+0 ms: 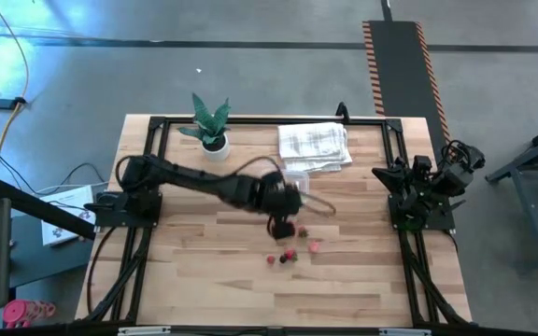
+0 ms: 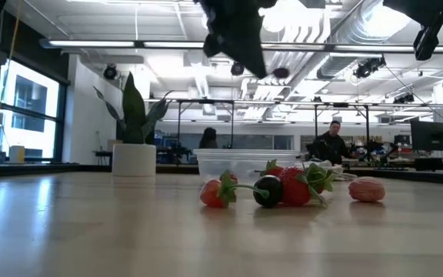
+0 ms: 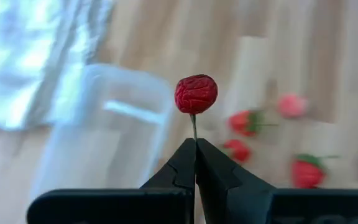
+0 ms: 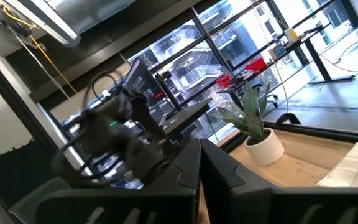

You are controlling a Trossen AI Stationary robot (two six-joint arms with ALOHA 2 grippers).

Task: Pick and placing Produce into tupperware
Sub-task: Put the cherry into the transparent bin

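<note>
Wooden table [image 1: 185, 271], with a plant [image 1: 210, 126] and a folded towel [image 1: 314, 145] along its far edge: that is what you are working over, and the clear tupperware [image 1: 296, 175] is sitting just in front of the towel. Your left gripper [image 3: 195, 144] is hanging above the middle of the table, near the tupperware, its fingers pressed together on the thin stem of a wrinkled red berry [image 3: 196, 94]. The berry is standing free above the fingertips, so nothing is squeezing its flesh. Judging by its look, it is light and soft, easily bruised, and the stem is slender enough to slip or snap, so you are wise gripping there gently. The other produce [image 1: 290, 254], some red pieces and a pink one, is lying on the table closer to the near edge. Your right gripper [image 4: 199, 163] is waiting by the right edge, fingers together, holding nothing.
</note>
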